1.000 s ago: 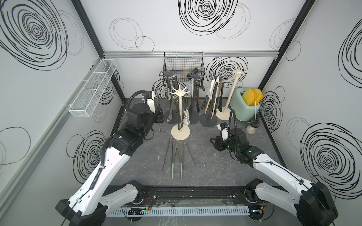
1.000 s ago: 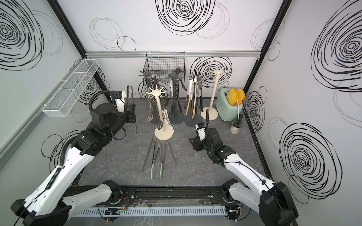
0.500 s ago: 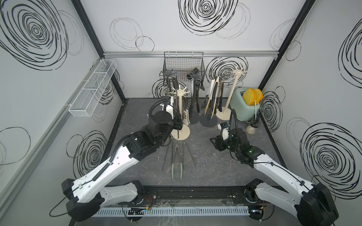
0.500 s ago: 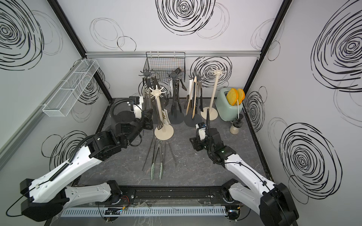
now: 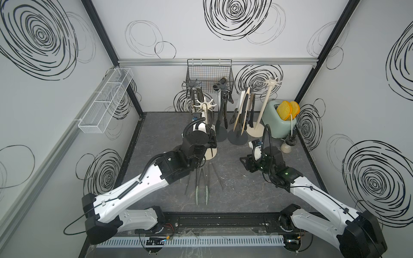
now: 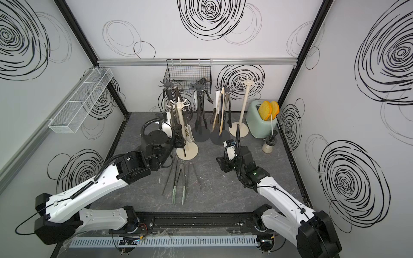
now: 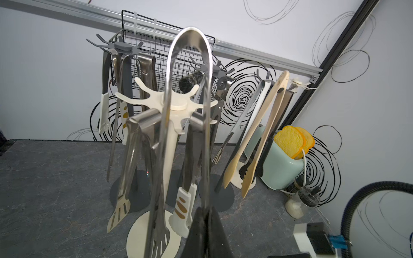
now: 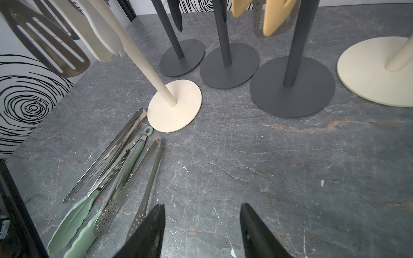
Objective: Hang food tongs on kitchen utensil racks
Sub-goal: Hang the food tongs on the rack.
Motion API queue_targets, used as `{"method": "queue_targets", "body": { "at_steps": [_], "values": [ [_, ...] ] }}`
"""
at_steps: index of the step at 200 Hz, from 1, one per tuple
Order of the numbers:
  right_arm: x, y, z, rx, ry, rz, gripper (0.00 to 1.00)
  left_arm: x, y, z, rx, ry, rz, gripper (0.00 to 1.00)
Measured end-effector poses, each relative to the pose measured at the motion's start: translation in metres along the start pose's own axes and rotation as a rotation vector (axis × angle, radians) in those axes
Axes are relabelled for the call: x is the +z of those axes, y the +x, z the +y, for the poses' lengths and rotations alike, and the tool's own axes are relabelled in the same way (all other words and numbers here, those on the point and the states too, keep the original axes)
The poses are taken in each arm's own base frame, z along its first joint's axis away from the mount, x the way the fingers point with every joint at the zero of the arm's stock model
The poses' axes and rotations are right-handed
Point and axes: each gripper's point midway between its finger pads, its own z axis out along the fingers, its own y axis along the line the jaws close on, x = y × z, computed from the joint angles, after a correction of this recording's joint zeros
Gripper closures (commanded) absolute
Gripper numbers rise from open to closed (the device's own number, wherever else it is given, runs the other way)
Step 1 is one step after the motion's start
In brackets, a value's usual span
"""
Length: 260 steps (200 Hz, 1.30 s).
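My left gripper (image 7: pixel 206 209) is shut on one arm of steel food tongs (image 7: pixel 188 40), held upright with the looped end on top. The loop stands just in front of the hook star of the near cream kitchen utensil rack (image 7: pixel 176 101), which carries other tongs. In both top views this gripper (image 5: pixel 211 143) (image 6: pixel 178 139) is beside that rack's pole (image 5: pixel 204 111) (image 6: pixel 180 114). Three more tongs (image 5: pixel 201 185) (image 6: pixel 178 183) (image 8: pixel 116 169) lie on the table, one pair green-tipped. My right gripper (image 8: pixel 202 225) (image 5: pixel 245 164) hovers open over bare table right of them.
Three dark grey racks (image 5: pixel 221 98) and a second cream rack (image 5: pixel 268 100) stand at the back, most hung with tongs. A mint toaster with bread (image 5: pixel 279 122), a small jar (image 5: pixel 288 145), a black wire basket (image 5: pixel 209 73) and a white mesh tray (image 5: pixel 105 100) line the walls.
My left arm has swung from the back left of the table to the near cream rack, carrying the tongs with it. The right arm has stayed still.
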Motion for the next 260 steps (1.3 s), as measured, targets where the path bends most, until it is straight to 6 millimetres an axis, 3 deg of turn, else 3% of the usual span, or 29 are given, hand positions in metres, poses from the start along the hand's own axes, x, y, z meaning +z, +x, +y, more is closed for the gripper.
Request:
{"method": "queue_targets", "body": {
  "at_steps": [45,148,260],
  "values": [
    [-0.002,-0.003,0.001,-0.001,-0.004,-0.011,0.44,0.013,0.025,0.001,0.018,-0.009,0.028,1.00],
    [0.000,-0.003,-0.003,0.015,-0.016,-0.008,0.44,0.025,0.029,0.019,-0.007,-0.054,0.025,1.00],
    [-0.001,-0.003,-0.004,0.022,-0.024,-0.008,0.44,0.036,0.043,0.020,-0.004,-0.060,0.055,1.00]
  ]
}}
